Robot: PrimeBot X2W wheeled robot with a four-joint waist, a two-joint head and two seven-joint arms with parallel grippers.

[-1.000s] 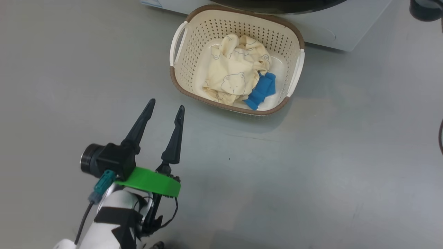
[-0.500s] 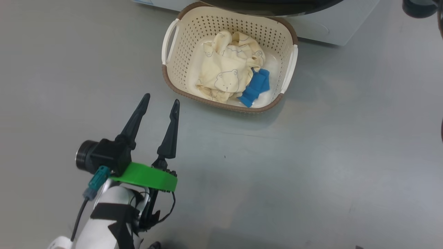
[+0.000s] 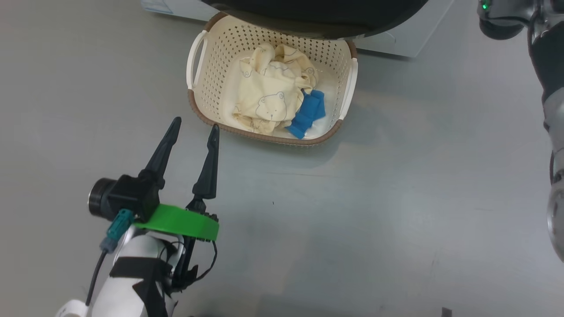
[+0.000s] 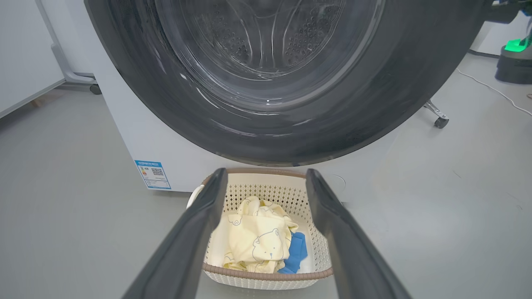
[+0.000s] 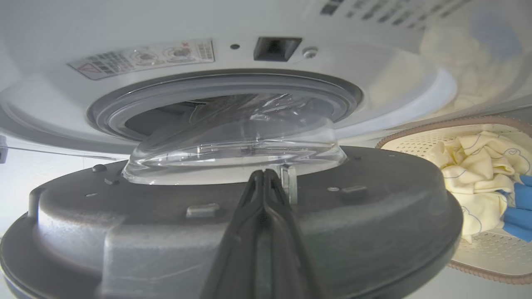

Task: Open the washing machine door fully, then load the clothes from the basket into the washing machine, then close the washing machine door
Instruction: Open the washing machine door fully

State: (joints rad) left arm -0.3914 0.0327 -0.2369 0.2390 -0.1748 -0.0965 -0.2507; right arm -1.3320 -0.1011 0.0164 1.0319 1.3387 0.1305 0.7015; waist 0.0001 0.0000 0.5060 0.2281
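Washing machine door (image 4: 266,83) glossy black, cream perforated basket (image 3: 207,79), left gripper (image 3: 196,123) spread, right gripper (image 5: 262,174) pressed together

Basket (image 3: 207,88) is cream w/ rows of small holes, a brown rim band & white handles (image 3: 192,61); the clothes (image 3: 264,94) are pale yellow w/ thin bear outlines, plus a bright blue cloth (image 3: 307,115). Washer (image 4: 147,143) is white w/ a blue label (image 4: 152,174), its door (image 4: 162,95) glossy black round clear glass, & the floor (image 3: 374,198) is plain grey. My left gripper (image 3: 195,123) is black w/ a bright green ring (image 3: 180,221) & teal plug (image 3: 115,228), my right gripper (image 5: 264,173) dark grey.
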